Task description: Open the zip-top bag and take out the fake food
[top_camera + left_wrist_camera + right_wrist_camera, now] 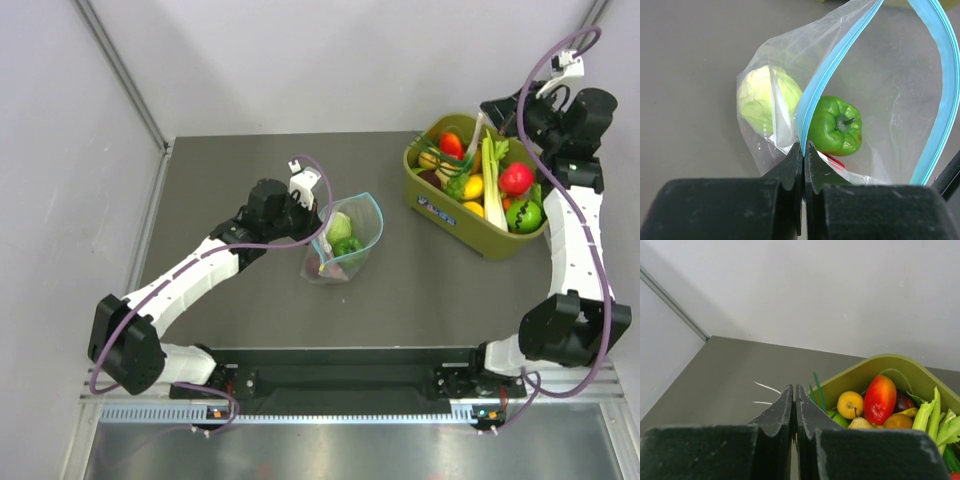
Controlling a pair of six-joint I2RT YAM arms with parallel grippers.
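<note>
Left gripper (803,150) was clamped tight, fingertips pressed together right on the near end of the teal zip strip (835,65), pinching the edge of the zip-top bag (890,75). And the mouth gaped! The two sides of the strip were spread well apart in a wide loop that ran away from the fingers toward the far right.

From above, the bag sat on the dark table (420,290) about mid-depth, a little left of centre. The left arm reached in from the near left and met it on its left side.

A few of the toy vegetables were inside the bag. The pale green cabbage (765,100) sat on the left, seen through the clear crinkly wall. The glossy bell pepper (835,127) lay just right of it, stem up, showing through the open mouth. A sliver of the red chili (835,161) peeked out under the pepper, close to the fingertips, most of it hidden.

Over on the right, the right gripper (795,390) was closed too, fingers pinched together on a spring onion. It hung in the air above the far left corner of the olive-green tub (865,367), well apart from the bag. The tub stood at the far right of the table, crowded with a red fruit (880,397), a yellow lemon (850,404) and celery stalks (930,412).
</note>
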